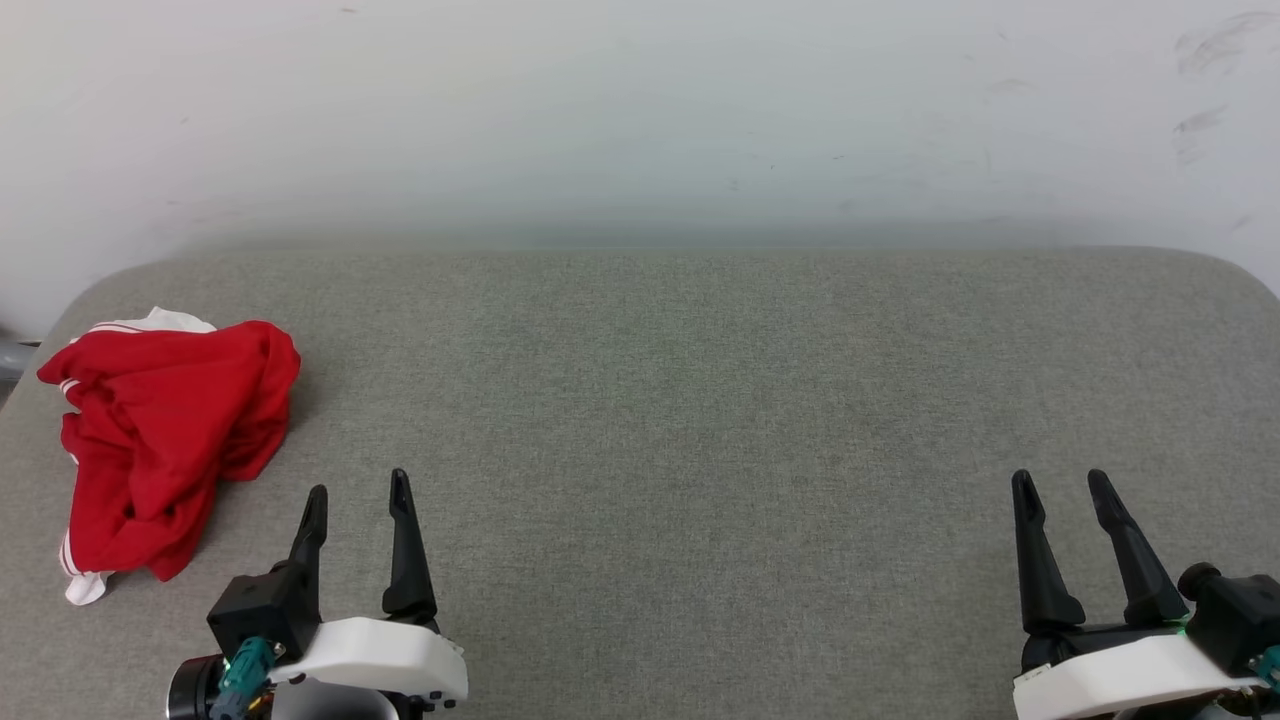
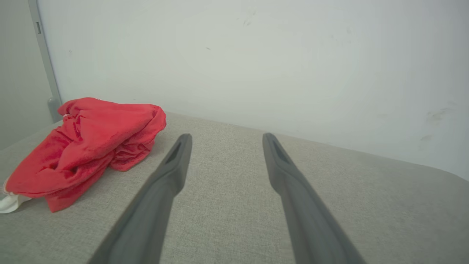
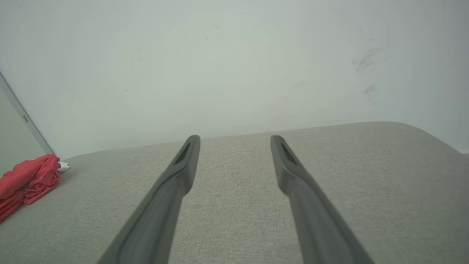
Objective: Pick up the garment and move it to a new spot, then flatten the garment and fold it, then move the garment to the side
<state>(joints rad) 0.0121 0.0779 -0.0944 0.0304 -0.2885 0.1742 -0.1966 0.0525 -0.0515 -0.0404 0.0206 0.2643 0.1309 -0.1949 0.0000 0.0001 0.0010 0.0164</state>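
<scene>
Left claw (image 1: 359,482) and right claw (image 1: 1058,474) hover over the grey table (image 1: 700,400), fingers spread, empty — the garment (image 1: 165,440) lies bunched at its left edge. Likely best: left claw pinches a raised fold — not flat cloth.

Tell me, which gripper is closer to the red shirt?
The left gripper: the shirt lies crumpled near it, while the right gripper is far away.
</scene>
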